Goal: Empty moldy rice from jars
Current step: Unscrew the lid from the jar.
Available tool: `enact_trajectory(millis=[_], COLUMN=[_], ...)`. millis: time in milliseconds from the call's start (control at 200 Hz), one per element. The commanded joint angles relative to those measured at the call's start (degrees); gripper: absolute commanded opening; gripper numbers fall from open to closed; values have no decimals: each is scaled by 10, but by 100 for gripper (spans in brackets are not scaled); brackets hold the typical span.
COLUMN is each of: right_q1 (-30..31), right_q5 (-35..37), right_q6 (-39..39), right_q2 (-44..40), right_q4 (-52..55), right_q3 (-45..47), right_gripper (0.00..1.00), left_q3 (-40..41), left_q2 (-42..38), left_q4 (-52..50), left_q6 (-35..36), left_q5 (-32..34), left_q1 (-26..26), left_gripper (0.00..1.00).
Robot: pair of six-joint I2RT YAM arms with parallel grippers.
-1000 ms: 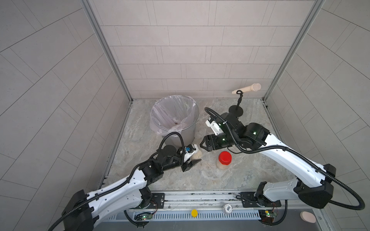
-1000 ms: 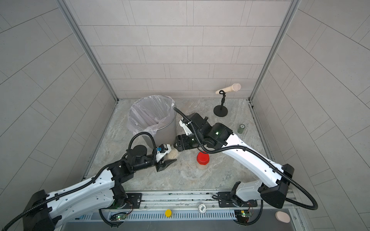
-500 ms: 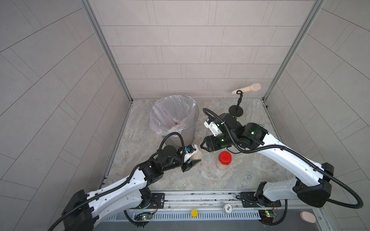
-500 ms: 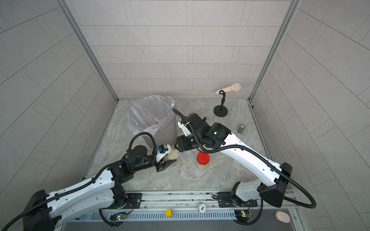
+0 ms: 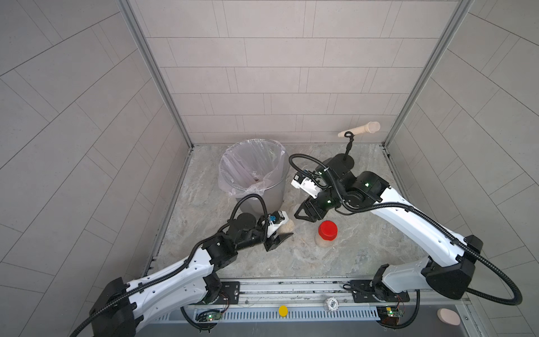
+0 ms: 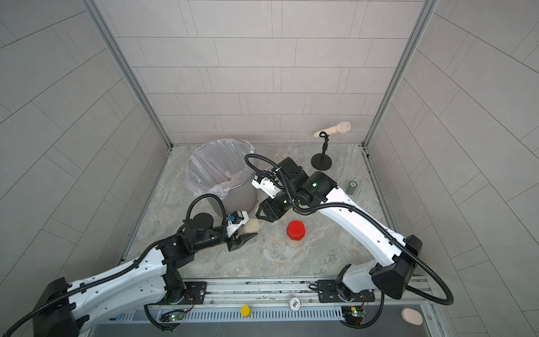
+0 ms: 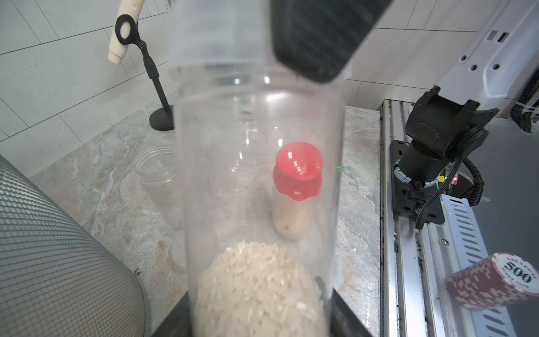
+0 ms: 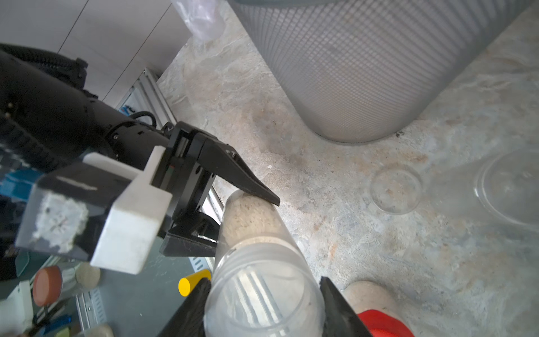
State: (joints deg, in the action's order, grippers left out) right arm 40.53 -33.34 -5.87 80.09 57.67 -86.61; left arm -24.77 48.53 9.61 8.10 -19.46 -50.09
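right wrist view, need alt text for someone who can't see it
A lidded clear jar partly filled with rice is held at both ends: the left gripper clamps its base, the right gripper grips its clear lid. On the marble tabletop beyond are a metal bin, a loose clear lid and a red lid.

Lidded jar [image 5: 327, 230] before the bin [image 5: 272, 191]

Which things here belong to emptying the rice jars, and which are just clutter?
Job: held jar, its rice, red-lid jar, empty jar, loose lid, bin.
Clutter: stand, green cylinder, poker chip, yellow disc.
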Motion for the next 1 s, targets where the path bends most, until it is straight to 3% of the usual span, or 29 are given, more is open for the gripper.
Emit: enact_trajectory(millis=[0, 110, 315, 560, 745, 996], right_q1=[-26, -26, -26, -14, -12, -12], right_q5=[-78, -106, -117, -149, -102, -101], right_q6=[156, 243, 320, 469, 482, 527], right_q2=[5, 13, 30, 13, -17, -45], right_q4=[23, 40, 92, 125, 69, 50], right_q3=[-22, -36, -96, -94, -73, -43], right_gripper=[23, 24, 27, 30, 31, 33], left_q3=[11, 10, 8, 0, 2, 4], left_q2=[-9, -9, -8, 8, -7, -21], left_q4=[-19, -22, -21, -22, -26, -32], left_q6=[2, 1, -1, 1, 1, 2], left_q5=[-12, -11, -7, -12, -5, 0], left_q1=[3, 3, 3, 3, 3, 3], left_gripper=[10, 10, 10, 8, 8, 8])
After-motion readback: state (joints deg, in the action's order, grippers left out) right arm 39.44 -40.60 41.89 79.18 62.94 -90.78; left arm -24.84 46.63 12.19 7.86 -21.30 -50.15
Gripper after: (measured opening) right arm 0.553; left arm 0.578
